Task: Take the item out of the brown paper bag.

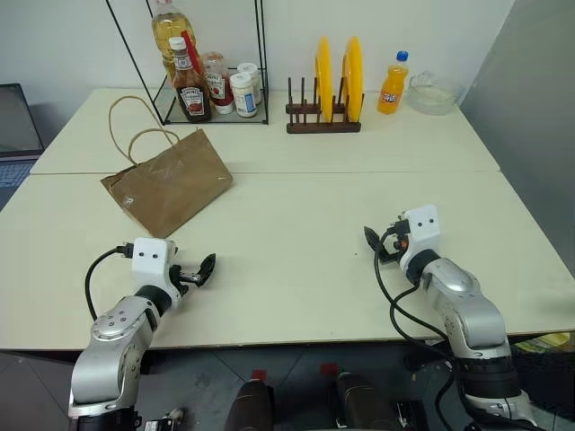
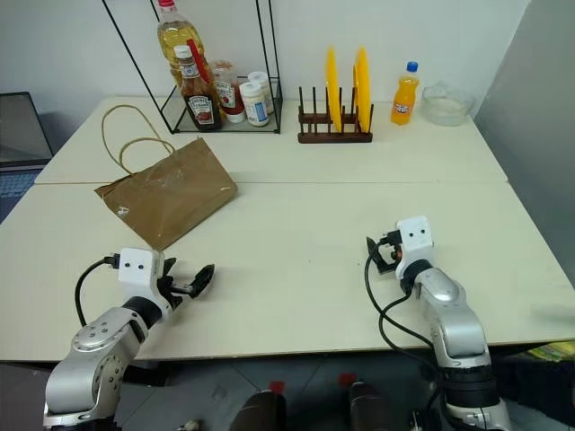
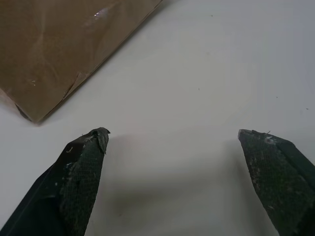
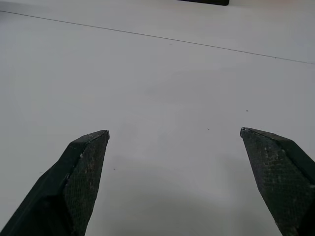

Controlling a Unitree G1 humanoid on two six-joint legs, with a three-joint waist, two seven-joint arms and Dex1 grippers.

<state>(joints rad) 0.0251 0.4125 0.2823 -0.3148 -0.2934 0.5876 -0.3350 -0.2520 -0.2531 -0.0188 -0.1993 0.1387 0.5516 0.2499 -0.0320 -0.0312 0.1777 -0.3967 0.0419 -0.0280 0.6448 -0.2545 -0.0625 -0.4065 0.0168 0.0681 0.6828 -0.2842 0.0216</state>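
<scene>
1. Bottle-wise, can't spot the cola one anywhere on the bench, so can't tell if it's inside the bag or not.
2. Nearest the front edge: left end effector [image 1: 205, 270] low over the bench [image 1: 296, 224], fingers spread wide, nothing between them. The wrist view shows both black fingertips [image 3: 91, 147] well apart over bare bench top, with a corner of the bag just ahead.
3. Right end effector [image 1: 377, 244] is also low over the bench on the right side, fingers wide apart and holding nothing. Plain bench surface in front of it.
4. Brown paper bag [image 1: 171, 184] lies flat and crinkled on the left half, just beyond the left end effector, not touching it. Its two cord handles [image 1: 135, 121] loop out toward the back.
5. Further back: a wire rack [image 1: 211, 63] with a ketchup bottle [image 1: 191, 90], an oil bottle [image 1: 171, 31] and a couple of small jars [image 1: 243, 90].
6. Beside that, a wooden rack [image 1: 323, 121] holding two yellow plates [image 1: 340, 76] on edge.
7. Far right: orange soda bottle [image 1: 393, 85] next to a glass bowl [image 1: 435, 94].
</scene>
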